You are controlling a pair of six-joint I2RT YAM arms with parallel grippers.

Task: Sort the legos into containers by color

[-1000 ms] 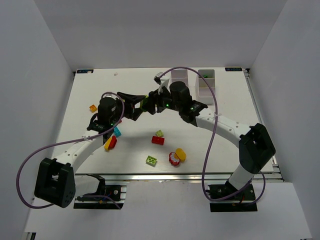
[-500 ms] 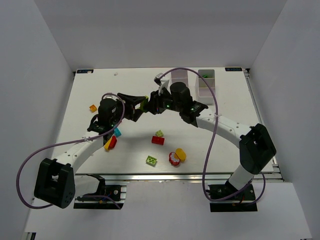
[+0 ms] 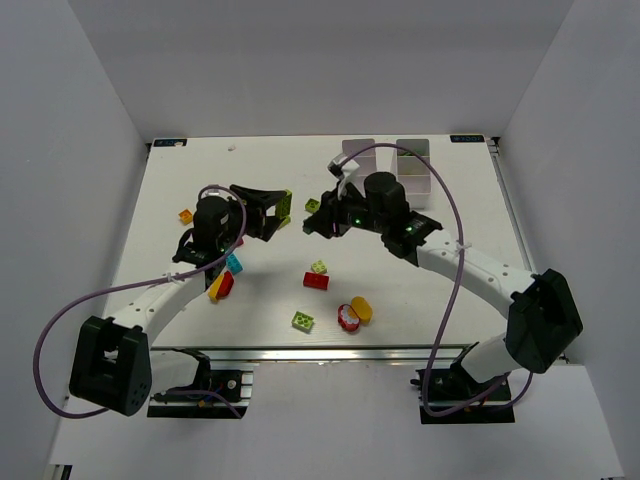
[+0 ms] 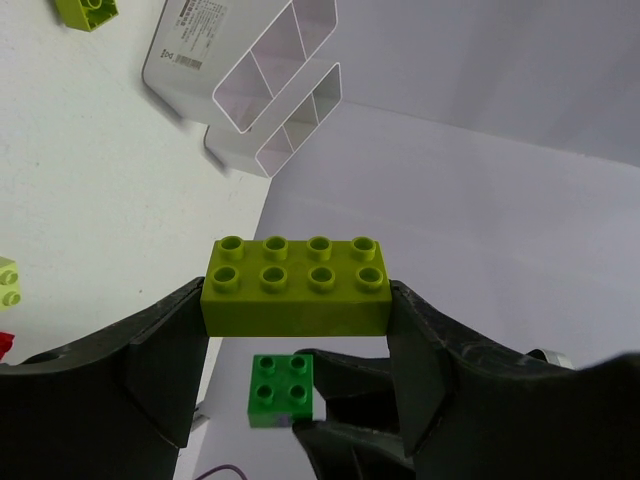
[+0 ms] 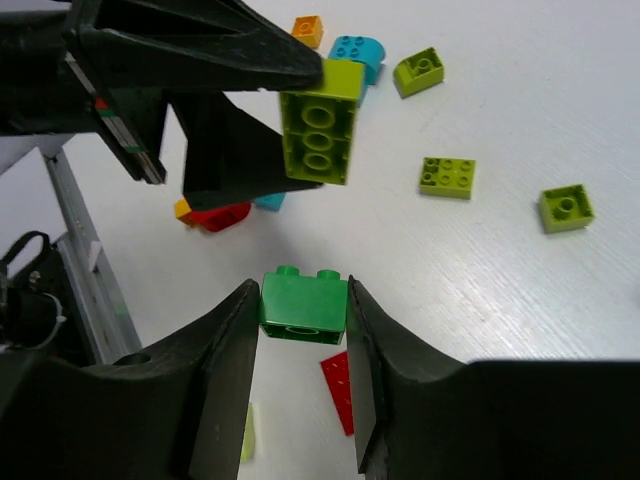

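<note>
My left gripper [image 3: 284, 205] is shut on a lime two-by-four brick [image 4: 297, 285], held above the table. My right gripper [image 3: 313, 207] faces it a short way off and is shut on a dark green two-by-two brick [image 5: 303, 305]. That brick also shows in the left wrist view [image 4: 280, 390], and the lime brick shows in the right wrist view [image 5: 320, 135]. The two bricks are apart. Two white three-compartment bins [image 3: 358, 150] [image 3: 413, 168] stand at the far right of the table and also show in the left wrist view [image 4: 270, 80].
Loose bricks lie on the table: orange [image 3: 186, 216], cyan [image 3: 234, 263], a yellow and red pair [image 3: 220, 285], small lime [image 3: 319, 267], red [image 3: 316, 281], lime [image 3: 302, 320], red [image 3: 348, 317], orange-yellow [image 3: 362, 309]. Both arms reach over the table's middle.
The two grippers were close together with their bricks meeting. My right gripper has drawn back to the right with the dark green brick, leaving a gap to the lime brick.
</note>
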